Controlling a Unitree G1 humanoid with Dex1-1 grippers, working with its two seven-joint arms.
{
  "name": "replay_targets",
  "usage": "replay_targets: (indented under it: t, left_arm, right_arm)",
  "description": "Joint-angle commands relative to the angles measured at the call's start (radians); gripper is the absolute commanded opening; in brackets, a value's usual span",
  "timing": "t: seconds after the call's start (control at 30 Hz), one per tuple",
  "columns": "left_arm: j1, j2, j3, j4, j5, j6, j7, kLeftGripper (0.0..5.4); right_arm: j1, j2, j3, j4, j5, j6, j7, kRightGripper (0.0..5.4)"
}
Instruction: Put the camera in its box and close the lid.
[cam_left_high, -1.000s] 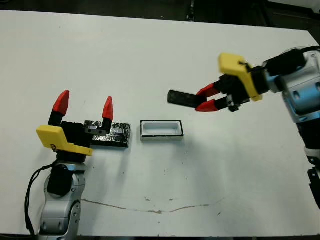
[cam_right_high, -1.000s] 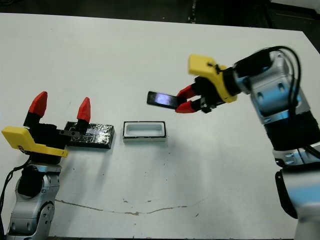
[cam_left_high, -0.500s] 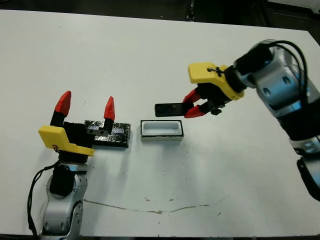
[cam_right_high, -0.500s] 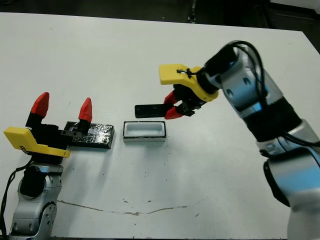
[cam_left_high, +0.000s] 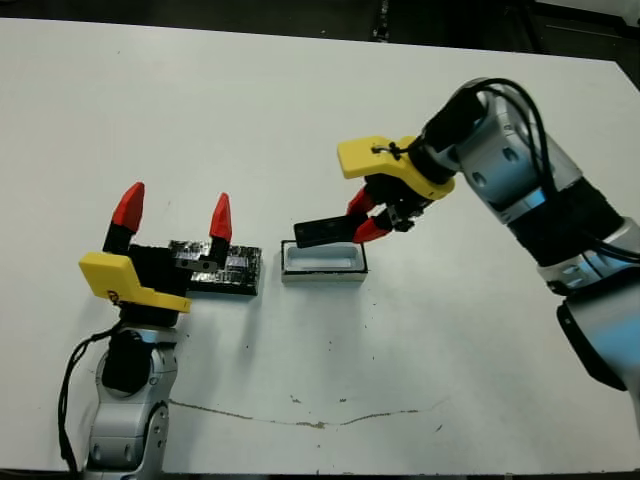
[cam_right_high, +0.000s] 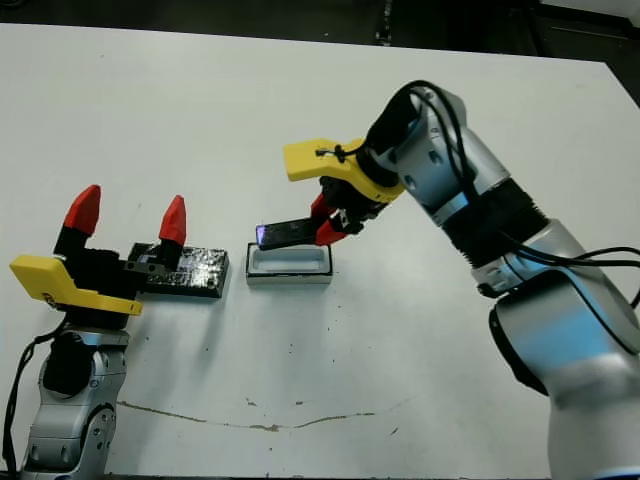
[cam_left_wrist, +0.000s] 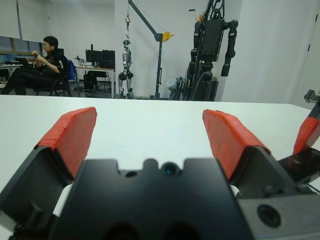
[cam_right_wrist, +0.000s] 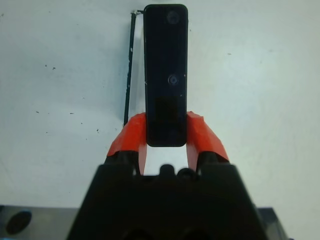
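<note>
My right gripper (cam_left_high: 364, 226) is shut on one end of the camera (cam_left_high: 322, 232), a slim black bar that sticks out to the left. The camera hangs just above the box (cam_left_high: 323, 261), a shallow white-walled tray in the middle of the table. In the right wrist view the camera (cam_right_wrist: 165, 75) runs straight out between the red fingers (cam_right_wrist: 201, 136). The lid (cam_left_high: 225, 269), flat, black and glossy with silvery reflections, lies on the table left of the box. My left gripper (cam_left_high: 174, 211) stands open above the lid's left end, red tips pointing up, holding nothing.
A thin brownish crack line (cam_left_high: 300, 416) runs across the table (cam_left_high: 300, 110) near its front edge. Beyond the table in the left wrist view, a seated person (cam_left_wrist: 37, 70) and robot stands (cam_left_wrist: 210, 50) are in the room.
My right gripper has carried the camera left and down, from well right of the box to just above it. The left arm has not moved.
</note>
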Motion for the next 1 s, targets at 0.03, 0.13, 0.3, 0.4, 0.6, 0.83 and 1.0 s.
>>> replay_targets:
  t: [0.03,0.13,0.3,0.4,0.6,0.83,1.0]
  left_arm:
    - [0.012,0.002,0.0,0.0,0.009,0.0,0.006,5.4]
    - [0.01,0.002,0.003,0.003,-0.001,-0.003,-0.001,5.4]
    - [0.009,0.005,0.004,0.008,0.005,-0.012,-0.001,5.4]
    - [0.01,0.002,0.005,0.007,0.001,-0.007,0.0,5.4]
    - [0.008,0.004,0.007,0.016,-0.014,-0.015,-0.009,5.4]
    - [0.01,0.004,0.008,0.017,-0.018,-0.02,-0.009,5.4]
    - [0.01,0.003,0.007,0.017,-0.023,-0.022,-0.011,5.4]
  right_arm:
    - [-0.016,0.01,0.017,-0.004,-0.015,-0.016,0.011,1.66]
    - [-0.013,0.013,0.024,-0.011,-0.03,-0.028,0.01,1.66]
    - [-0.002,0.016,0.037,-0.022,-0.062,-0.043,0.004,1.66]
    - [0.007,0.02,0.038,-0.028,-0.068,-0.017,0.011,1.66]
    - [0.024,0.012,0.05,-0.073,-0.103,-0.001,-0.005,1.66]
    - [0.033,0.014,0.063,-0.089,-0.132,0.042,-0.014,1.66]
    - [0.034,0.013,0.066,-0.082,-0.125,0.034,-0.002,1.66]
